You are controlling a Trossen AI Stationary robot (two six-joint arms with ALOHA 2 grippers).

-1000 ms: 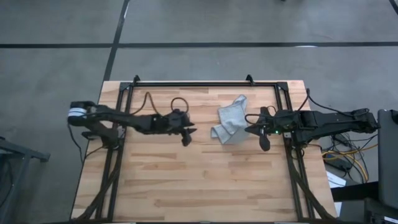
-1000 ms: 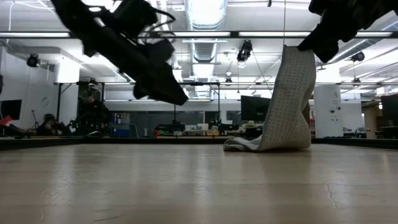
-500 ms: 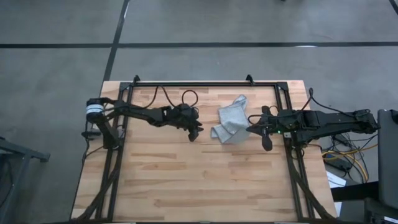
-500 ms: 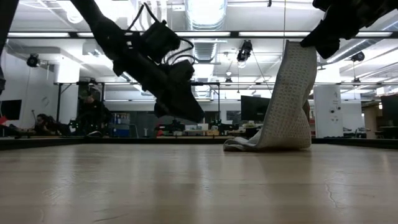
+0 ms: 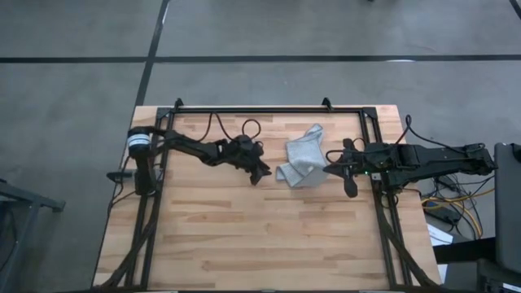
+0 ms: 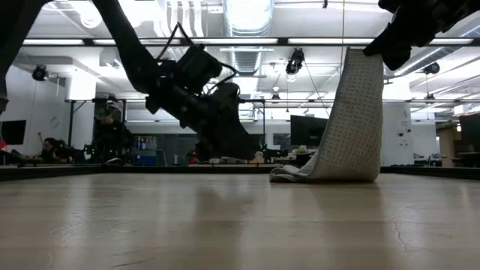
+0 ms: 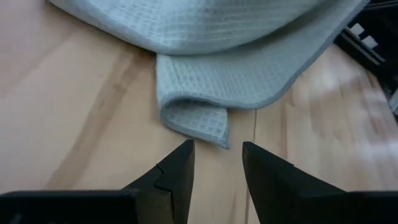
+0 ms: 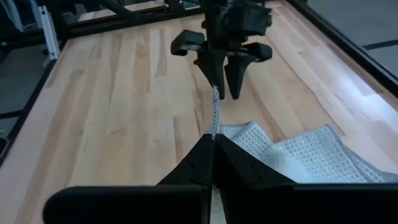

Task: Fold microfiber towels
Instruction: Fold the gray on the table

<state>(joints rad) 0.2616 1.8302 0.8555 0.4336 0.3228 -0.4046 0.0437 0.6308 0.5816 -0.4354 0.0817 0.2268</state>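
A light grey-blue microfiber towel (image 5: 302, 156) is lying crumpled on a wooden table (image 5: 244, 236), toward the far edge and right of centre, with one end being held up off the wood. The right gripper (image 5: 330, 168) is pinching that raised end, its fingers closed tight on the cloth's edge, so the towel is hanging from it like a tall curtain (image 6: 351, 120) while the rest is pooling on the table. The left gripper (image 5: 262, 174) is reaching in low from the left, just beside the towel's loose lower corner (image 7: 202, 121), its fingers (image 7: 177, 171) parted a little with nothing between them. To do this step well, the left gripper probably needs to be sliding one finger under that curled corner and closing on a single layer only, staying close to the wood without scraping it, while the right one is holding steady so the cloth can be spread flat
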